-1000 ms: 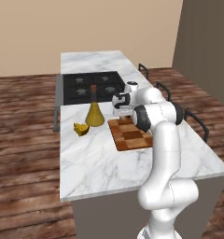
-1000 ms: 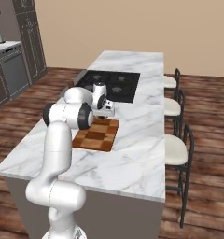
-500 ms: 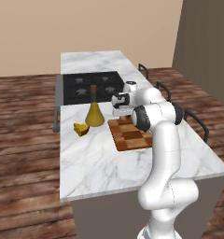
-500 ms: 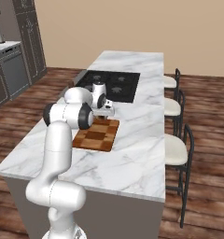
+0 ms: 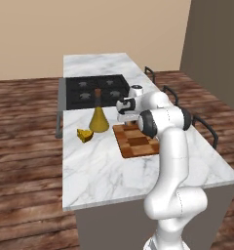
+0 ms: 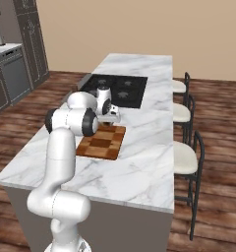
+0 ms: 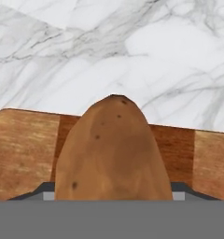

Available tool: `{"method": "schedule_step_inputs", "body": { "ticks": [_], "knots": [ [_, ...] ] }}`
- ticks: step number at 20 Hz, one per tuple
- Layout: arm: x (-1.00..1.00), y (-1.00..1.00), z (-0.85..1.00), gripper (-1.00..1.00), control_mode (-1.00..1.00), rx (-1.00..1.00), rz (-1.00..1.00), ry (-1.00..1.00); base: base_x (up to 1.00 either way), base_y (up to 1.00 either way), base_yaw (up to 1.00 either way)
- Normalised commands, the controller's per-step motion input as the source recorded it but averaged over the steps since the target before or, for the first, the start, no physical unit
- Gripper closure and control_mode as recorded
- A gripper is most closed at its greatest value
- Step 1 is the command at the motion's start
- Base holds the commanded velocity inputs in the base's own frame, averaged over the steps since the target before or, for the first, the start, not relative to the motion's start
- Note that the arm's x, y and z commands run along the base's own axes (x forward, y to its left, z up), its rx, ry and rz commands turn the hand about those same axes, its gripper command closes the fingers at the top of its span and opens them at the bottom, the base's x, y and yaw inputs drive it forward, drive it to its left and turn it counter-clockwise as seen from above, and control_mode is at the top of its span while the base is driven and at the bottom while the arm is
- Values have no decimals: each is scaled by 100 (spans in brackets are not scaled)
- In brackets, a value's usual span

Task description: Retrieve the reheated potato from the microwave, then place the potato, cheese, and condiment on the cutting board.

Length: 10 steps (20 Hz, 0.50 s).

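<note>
Looking along the hand camera first, I see the potato [image 7: 113,154] closest of all: a tan-brown, speckled lump standing large between the two dark tips of the jaws, which sit against its sides. I judge the jaws clamped on the potato, standing fairly wide because the potato is bulky.

Directly beyond it lies the cutting board [image 7: 20,149], with light and dark wooden squares, and past the board's far edge the white marble surface [image 7: 170,56].

Compared with a second ago, I find nothing changed. The arm holds the same pose over the far end of the cutting board in both base views, and the jaws have not widened. To me that means the potato has arrived over its target but is not yet let go, so the first of three placements is nearly done.

From the left base view, the cheese [image 5: 85,135], a small yellow wedge, rests on the surface to the left of the board, apart from it. Just behind the cheese stands the condiment [image 5: 98,119], a mustard-yellow cone with a thin brown neck. Neither is on the board yet. Farther back is a black cooktop [image 5: 94,90], and stools [image 6: 186,157] line the far side of the island.

Hard to make out: the potato's underside is cut off, so I cannot tell whether it touches the board or hangs just above. In both base views the robot's hand covers the potato.
</note>
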Motion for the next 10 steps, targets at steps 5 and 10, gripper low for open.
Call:
{"method": "schedule_step_inputs", "body": {
  "ticks": [5, 10],
  "knots": [
    [-26, -1, -7, 100, -100, 0, -3, -1, 0, 0, 0],
    [-34, -1, -3, 100, -100, 0, -7, 0, 0, 0, 0]
  ]
}}
